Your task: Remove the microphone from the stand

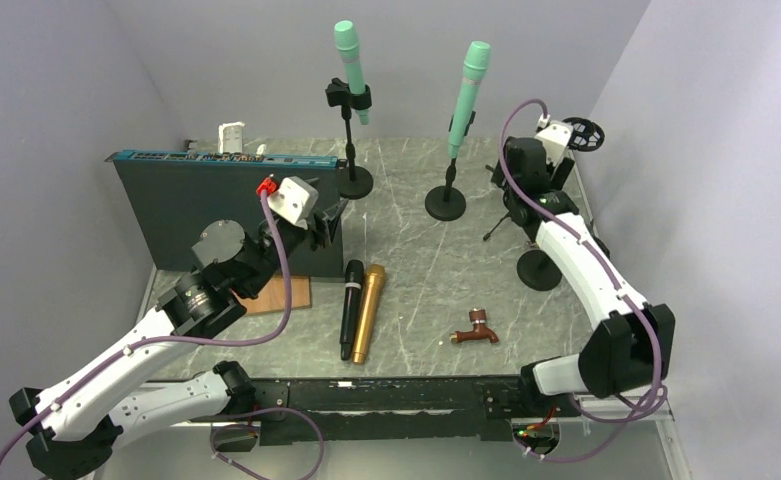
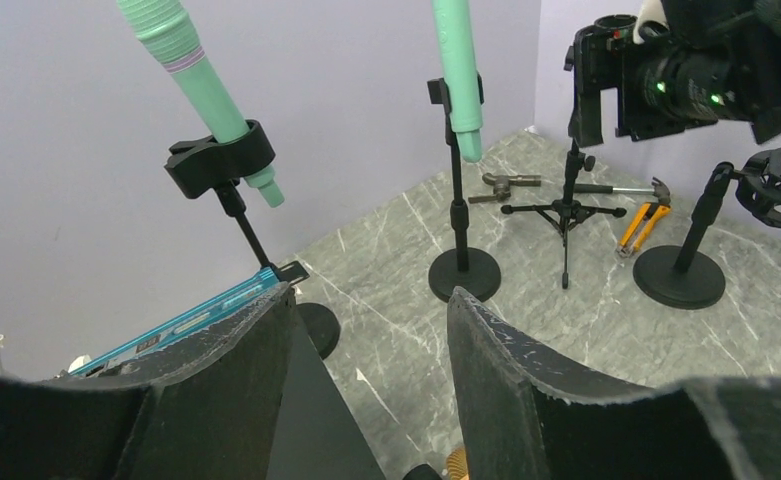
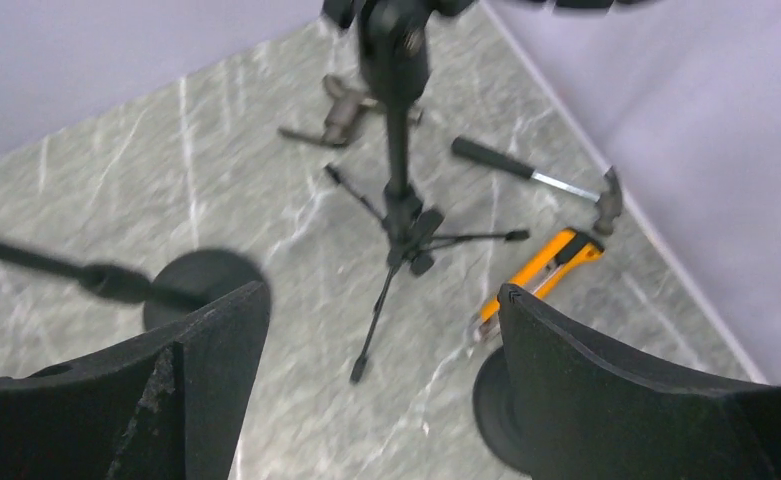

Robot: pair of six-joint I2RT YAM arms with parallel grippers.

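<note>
Microphone (image 1: 463, 95), mint green, stood clipped in its round-based stand (image 1: 445, 203) at the back (a twin (image 1: 350, 60) beside it). Our right gripper (image 3: 381, 300) hung wide open, empty, above a tripod (image 3: 403, 215); the left gripper (image 2: 366, 300) gaped empty too. We judged the approach in hand; next called for gripping its body and lifting.

On the bench (image 1: 416, 270) I see two stands along the back, each holding a microphone: the left microphone (image 1: 350, 70) in the left stand (image 1: 354, 182), and the right microphone (image 1: 468, 95) in the right stand (image 1: 445, 203). An upright panel (image 1: 181, 205) stands on edge at the left. Near the front centre, two loose microphones (image 1: 359, 310) lie side by side. A tap fitting (image 1: 476, 330) lies to their right. Towards the right edge sits a round-based stand (image 1: 539, 270), with a tripod (image 3: 401, 225) behind it. A hammer (image 3: 541, 180) and a pair of pliers lie between the tripod and the side wall.
</note>
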